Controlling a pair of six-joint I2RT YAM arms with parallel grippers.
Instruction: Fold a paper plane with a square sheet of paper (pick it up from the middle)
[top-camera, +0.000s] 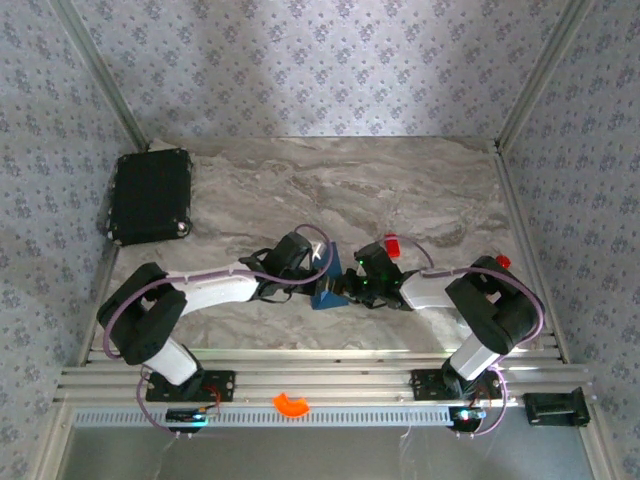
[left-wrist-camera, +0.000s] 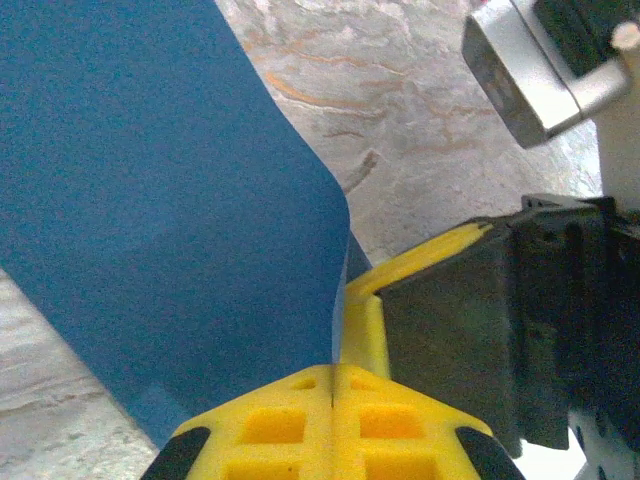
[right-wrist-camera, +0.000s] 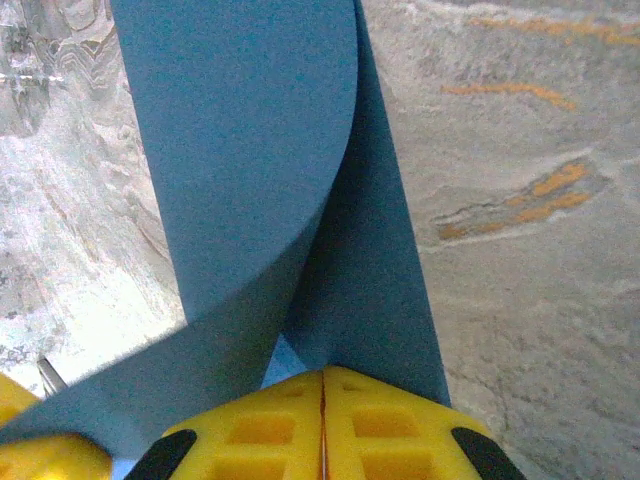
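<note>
Just above the middle of the counter (top-camera: 420, 190), the square sheet of paper (top-camera: 325, 294) hangs bowed between the arms, left fingers (left-wrist-camera: 275, 425) and right fingers (right-wrist-camera: 265, 435) each pinched shut on it; best, I judge, to align edges squarely before pressing any crease.

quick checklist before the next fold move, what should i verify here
1. left gripper shut on the square sheet of paper: ok
2. right gripper shut on the same sheet: ok
3. fold pressed to a sharp crease: not ok, the sheet curls over rounded
4. edges lined up: cannot tell
5. red block apart from the sheet: ok
</note>
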